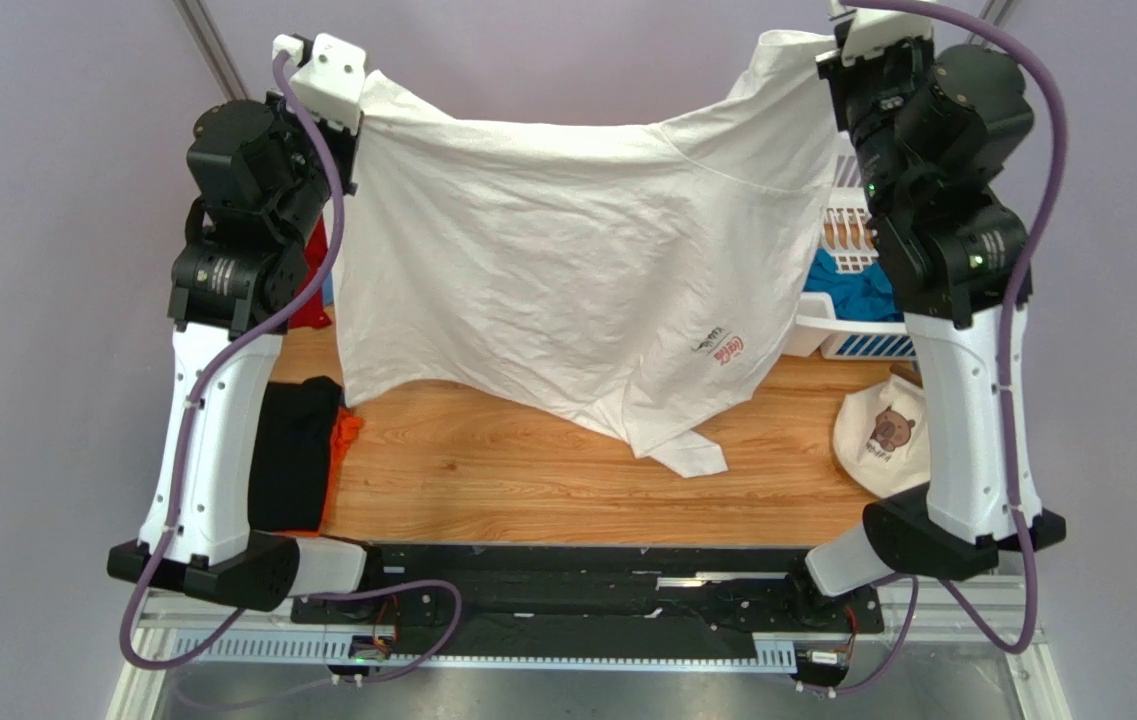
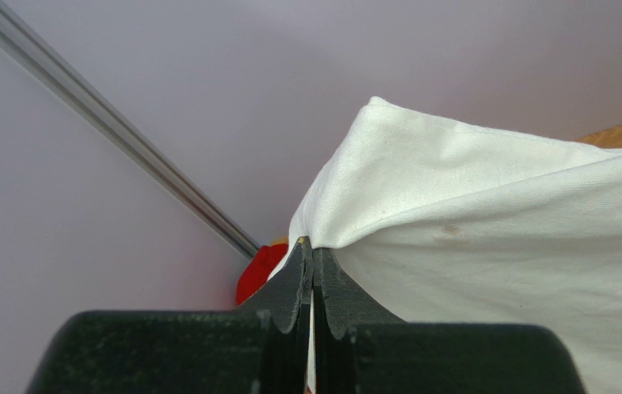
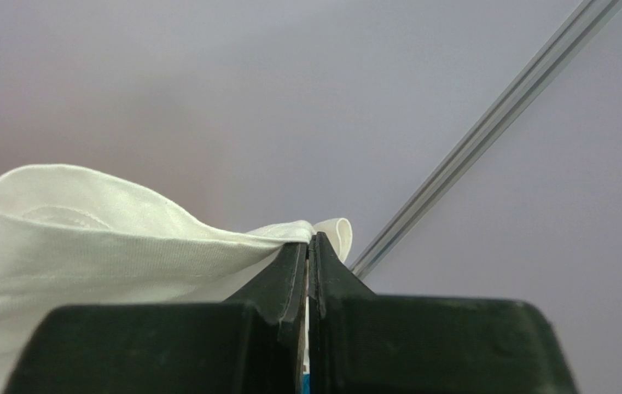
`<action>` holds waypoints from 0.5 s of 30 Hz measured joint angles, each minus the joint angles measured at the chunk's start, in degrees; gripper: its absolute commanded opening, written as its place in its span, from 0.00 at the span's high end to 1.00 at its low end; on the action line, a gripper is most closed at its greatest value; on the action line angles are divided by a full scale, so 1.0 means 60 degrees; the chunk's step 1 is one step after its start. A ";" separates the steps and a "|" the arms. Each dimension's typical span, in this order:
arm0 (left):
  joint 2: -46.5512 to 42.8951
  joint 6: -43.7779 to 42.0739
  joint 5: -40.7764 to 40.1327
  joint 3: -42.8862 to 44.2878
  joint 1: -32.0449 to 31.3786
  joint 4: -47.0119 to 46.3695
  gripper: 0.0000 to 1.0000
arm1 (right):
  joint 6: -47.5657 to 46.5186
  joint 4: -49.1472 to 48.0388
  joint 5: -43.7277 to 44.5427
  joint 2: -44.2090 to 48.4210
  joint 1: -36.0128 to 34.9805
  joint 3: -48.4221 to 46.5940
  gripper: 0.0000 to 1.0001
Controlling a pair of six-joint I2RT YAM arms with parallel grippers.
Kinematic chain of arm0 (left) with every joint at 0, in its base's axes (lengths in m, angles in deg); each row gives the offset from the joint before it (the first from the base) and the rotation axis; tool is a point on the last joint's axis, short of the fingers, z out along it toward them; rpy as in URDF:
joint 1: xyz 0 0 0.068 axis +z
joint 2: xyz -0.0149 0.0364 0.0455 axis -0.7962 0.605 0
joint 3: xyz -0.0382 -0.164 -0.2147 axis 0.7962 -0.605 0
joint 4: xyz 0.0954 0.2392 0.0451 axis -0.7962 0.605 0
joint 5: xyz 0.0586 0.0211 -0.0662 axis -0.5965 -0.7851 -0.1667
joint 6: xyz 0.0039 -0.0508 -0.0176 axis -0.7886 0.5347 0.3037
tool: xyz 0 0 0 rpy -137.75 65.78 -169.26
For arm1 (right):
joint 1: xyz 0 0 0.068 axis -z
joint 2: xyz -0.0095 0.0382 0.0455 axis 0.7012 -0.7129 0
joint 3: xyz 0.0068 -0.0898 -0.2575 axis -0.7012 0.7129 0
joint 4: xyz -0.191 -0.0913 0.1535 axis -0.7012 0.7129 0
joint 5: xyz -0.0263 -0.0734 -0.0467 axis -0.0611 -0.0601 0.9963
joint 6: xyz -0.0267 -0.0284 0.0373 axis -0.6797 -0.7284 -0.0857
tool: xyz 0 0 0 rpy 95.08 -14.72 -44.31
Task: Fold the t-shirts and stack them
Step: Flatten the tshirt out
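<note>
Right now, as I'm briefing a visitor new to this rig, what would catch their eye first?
A white cloth t-shirt with a small red print hangs spread above the wooden table, stretched between both arms. The left gripper and right gripper are each shut on an upper corner. At the left edge lie black and orange shirts.

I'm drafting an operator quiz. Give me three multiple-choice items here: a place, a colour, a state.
1. Where is the cream bear bag? A) hanging from a gripper B) at the right edge of the table C) far left corner
2. What colour is the t-shirt held aloft? A) white B) teal C) orange
3. How are the left gripper and right gripper? A) both open B) one open C) both shut on the t-shirt
Answers: 1 B, it lies on the wood there; 2 A, white cloth spans both grippers; 3 C, each wrist view shows jaws pinching cloth.
</note>
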 measured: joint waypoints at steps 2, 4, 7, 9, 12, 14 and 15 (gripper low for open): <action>0.0280 -0.0040 -0.0404 0.0084 0.0004 -0.0273 1.00 | -0.0255 -0.0109 0.0193 -0.0335 0.0000 0.0000 1.00; 0.0481 -0.0055 -0.0729 0.0084 0.0004 -0.0459 1.00 | -0.0535 -0.0204 0.0357 -0.0656 0.0000 0.0004 1.00; 0.0583 -0.0055 -0.0987 0.0080 0.0004 -0.0543 1.00 | -0.0820 -0.0251 0.0474 -0.0831 0.0000 0.0007 1.00; 0.0484 -0.0051 -0.1049 0.0076 0.0004 -0.0543 1.00 | -0.0998 -0.0277 0.0539 -0.0776 0.0000 0.0007 1.00; -0.0095 -0.0040 -0.1005 -0.0200 0.0000 -0.0506 1.00 | -0.1107 -0.0251 0.0568 -0.0470 -0.0004 0.0007 1.00; -0.0765 -0.0025 -0.0903 -0.0430 0.0000 -0.0342 1.00 | -0.1115 -0.0226 0.0568 -0.0142 -0.0007 0.0007 1.00; -0.1100 -0.0022 -0.0849 -0.0488 -0.0004 -0.0280 1.00 | -0.1111 -0.0186 0.0565 0.0106 -0.0011 0.0007 1.00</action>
